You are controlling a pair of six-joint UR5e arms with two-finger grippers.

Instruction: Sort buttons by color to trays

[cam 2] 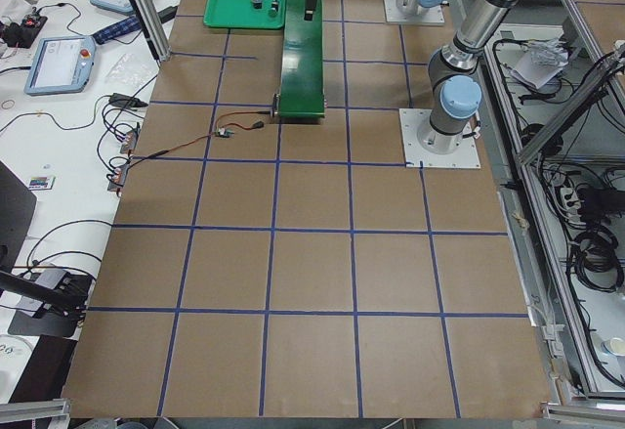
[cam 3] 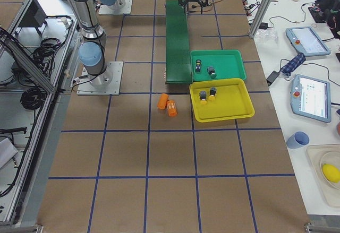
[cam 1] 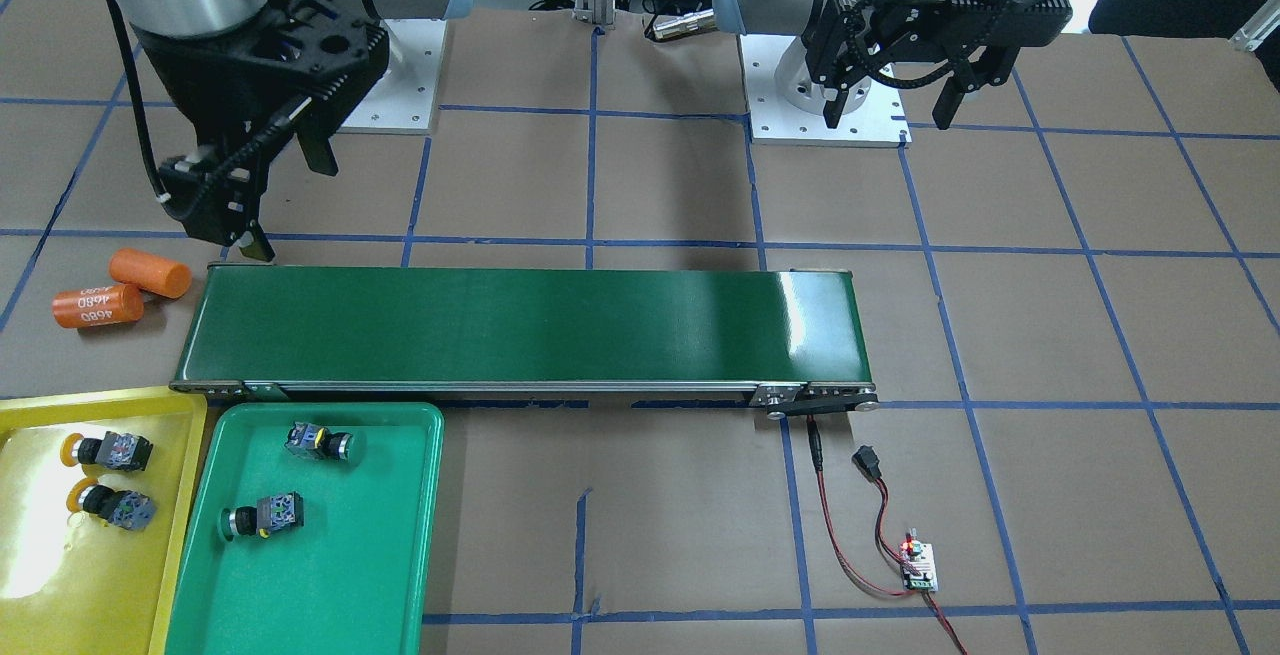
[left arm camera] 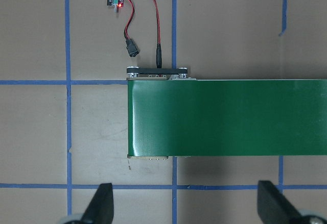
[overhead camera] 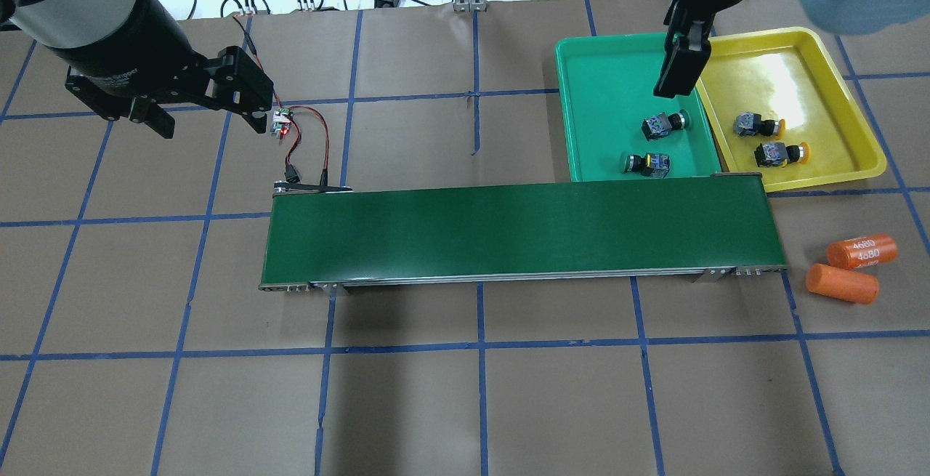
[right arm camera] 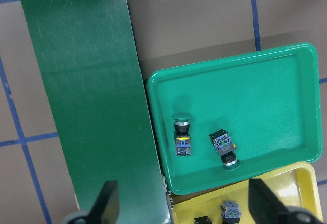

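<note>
- The right gripper hangs wide open and empty above the belt end by the trays; the left gripper, equally wide, holds nothing at the far end.
- Sorting looks finished: two green buttons lie in the green tray, two yellow buttons in the yellow tray.
- Count: four buttons, two trays, two orange cylinders beside the belt.
</note>
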